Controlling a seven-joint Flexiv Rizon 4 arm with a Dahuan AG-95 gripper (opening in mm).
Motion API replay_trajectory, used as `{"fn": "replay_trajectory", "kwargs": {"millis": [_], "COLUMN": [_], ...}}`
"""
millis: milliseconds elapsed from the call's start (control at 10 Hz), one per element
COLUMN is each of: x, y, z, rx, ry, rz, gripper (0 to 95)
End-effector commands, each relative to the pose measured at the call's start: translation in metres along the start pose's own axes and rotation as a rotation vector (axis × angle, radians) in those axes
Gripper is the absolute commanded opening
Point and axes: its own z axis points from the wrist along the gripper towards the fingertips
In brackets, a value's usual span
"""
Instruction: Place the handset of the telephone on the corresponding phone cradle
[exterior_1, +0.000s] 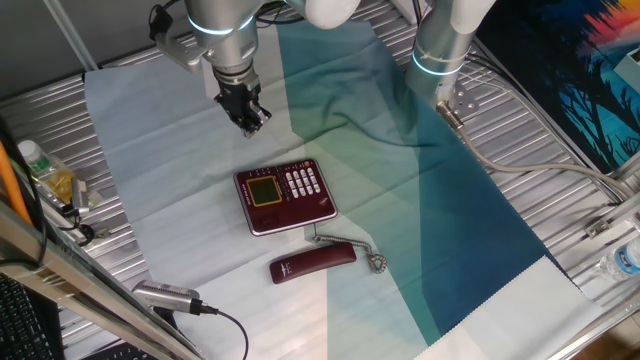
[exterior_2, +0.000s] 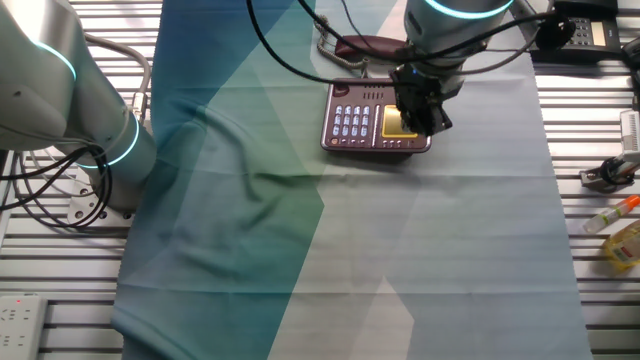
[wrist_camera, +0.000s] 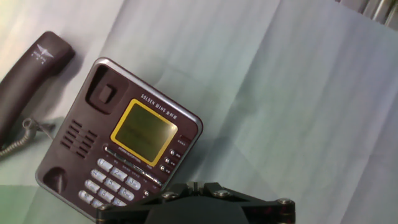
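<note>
The dark-red telephone (exterior_1: 285, 197) lies on the cloth, display and white keys facing up. Its phone cradle (wrist_camera: 74, 134) is the long recessed strip beside the display and is empty. The handset (exterior_1: 312, 262) lies on the cloth just beside the base on the cradle side, joined by a silvery coiled cord (exterior_1: 375, 262). My gripper (exterior_1: 248, 115) hangs above the cloth past the telephone's opposite side, fingers together and empty. In the other fixed view the gripper (exterior_2: 420, 110) overlaps the telephone (exterior_2: 360, 125), with the handset (exterior_2: 375, 46) behind. The hand view shows the gripper (wrist_camera: 198, 185), telephone (wrist_camera: 124, 149) and handset (wrist_camera: 31, 65).
The base of my own arm (exterior_1: 440, 50) stands at the back of the table. A grey cylindrical device with a black cable (exterior_1: 165, 297) lies at the near left edge. Bottles (exterior_1: 45, 170) sit at the left edge, another bottle (exterior_1: 620, 262) at the right.
</note>
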Motion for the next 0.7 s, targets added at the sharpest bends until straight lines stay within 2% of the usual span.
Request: {"fn": "replay_trajectory", "kwargs": {"millis": [100, 300, 600, 700], "x": [-0.0034, -0.0041, 0.0027, 0.0041], "y": [0.005, 0.0051, 0.0016, 0.0006], "z": [0.0009, 0.0011, -0.0016, -0.0022], "rx": [-0.004, -0.009, -0.005, -0.003], "ry": [-0.002, -0.003, -0.012, -0.005], "rz": [0.022, 0.031, -0.011, -0.015], "gripper": [0.0, 0.0, 0.0, 0.0]}}
